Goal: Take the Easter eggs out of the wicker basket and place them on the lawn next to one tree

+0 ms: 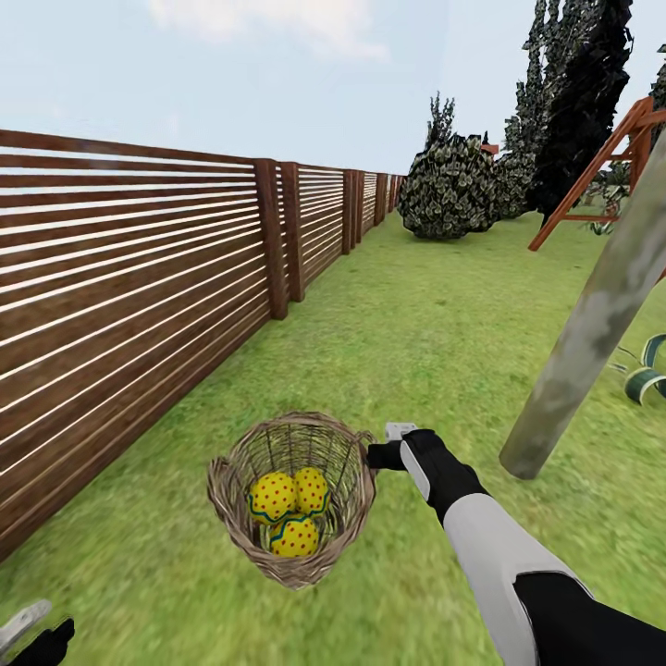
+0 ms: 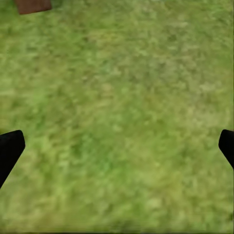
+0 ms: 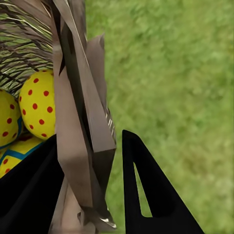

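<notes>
On the lawn [image 1: 398, 314] in the head view, the basket [image 1: 292, 499] sits beside a slatted wooden fence [image 1: 129, 305], with all three eggs [image 1: 291, 513] inside it. The right tool [image 1: 381, 455] is at the basket's rim, on the side nearest the trunk [image 1: 592, 333], which leans through the frame well within reach. The basket is an open bowl of loosely woven tan wicker; the eggs are smooth and yellow with red dots and a teal zigzag band. The trunk is slim, straight and mottled grey-green. The left tool [image 1: 32, 634] hangs low at the frame's corner.

Left wrist view: two dark fingertips [image 2: 10, 148] stand far apart over bare, blurred grass [image 2: 117, 112]. The left tool is spread and holds nothing.

Right wrist view: flat wicker strips of the rim [image 3: 80, 141] run between the two dark fingers [image 3: 146, 190], with one finger inside the bowl by the eggs [image 3: 36, 102] and the other outside. The right tool pinches the rim.

Hazards, as judged:
- A rim grip loads one edge only. Any lift is likely to tilt the basket and roll the eggs out, since they are round and slick.
- The loose weave may flex or slip in the grip.
- Eggs that roll may stop away from the trunk.
- Carrying the basket to the trunk does not finish the task: no egg may be left inside.
</notes>
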{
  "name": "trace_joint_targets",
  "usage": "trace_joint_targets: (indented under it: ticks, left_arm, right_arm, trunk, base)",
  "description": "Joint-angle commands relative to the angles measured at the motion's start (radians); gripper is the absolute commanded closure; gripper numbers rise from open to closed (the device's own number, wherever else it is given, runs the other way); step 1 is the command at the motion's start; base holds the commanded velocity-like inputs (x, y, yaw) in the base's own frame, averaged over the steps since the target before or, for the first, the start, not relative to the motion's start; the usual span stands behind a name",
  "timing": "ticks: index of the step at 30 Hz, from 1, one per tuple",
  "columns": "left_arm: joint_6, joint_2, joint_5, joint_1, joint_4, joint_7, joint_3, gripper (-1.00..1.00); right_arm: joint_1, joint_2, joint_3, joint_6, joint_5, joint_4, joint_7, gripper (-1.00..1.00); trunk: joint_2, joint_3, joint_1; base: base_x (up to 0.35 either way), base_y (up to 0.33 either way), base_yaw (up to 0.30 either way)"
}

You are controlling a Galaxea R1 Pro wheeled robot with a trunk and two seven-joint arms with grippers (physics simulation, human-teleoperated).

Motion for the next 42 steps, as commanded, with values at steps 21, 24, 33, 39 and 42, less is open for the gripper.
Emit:
trace_joint_targets:
  ticks: [21,24,33,39,42]
  left_arm:
    - [-0.383,-0.028,0.013,0.156,-0.002,0.01,-0.134,-1.0]
    - [-0.384,-0.028,0.012,0.164,-0.004,0.009,-0.135,-1.0]
    - [-0.385,-0.028,0.013,0.167,-0.003,0.009,-0.135,-1.0]
    - [-0.385,-0.028,0.013,0.167,-0.003,0.009,-0.135,-1.0]
    - [-0.385,-0.028,0.013,0.167,-0.003,0.009,-0.135,-1.0]
  right_arm:
    - [-0.001,0.001,-0.001,0.006,-0.011,-0.016,0.002,1.0]
    - [-0.001,0.001,-0.001,0.007,-0.01,-0.016,0.002,1.0]
    - [-0.001,0.001,-0.001,0.012,-0.01,-0.014,0.002,1.0]
    - [-0.001,0.001,-0.001,0.064,-0.01,-0.013,0.001,1.0]
    - [-0.001,0.001,-0.002,0.097,-0.01,-0.014,0.001,1.0]
  trunk:
    - [-0.148,-0.067,0.081]
    - [-0.169,-0.076,0.092]
    - [-0.232,-0.104,0.127]
    - [-0.274,-0.123,0.15]
    - [-0.295,-0.132,0.161]
  base:
    - [0.0,0.0,0.0]
    - [0.0,0.0,0.0]
    - [0.0,0.0,0.0]
    - [0.0,0.0,0.0]
    - [0.0,0.0,0.0]
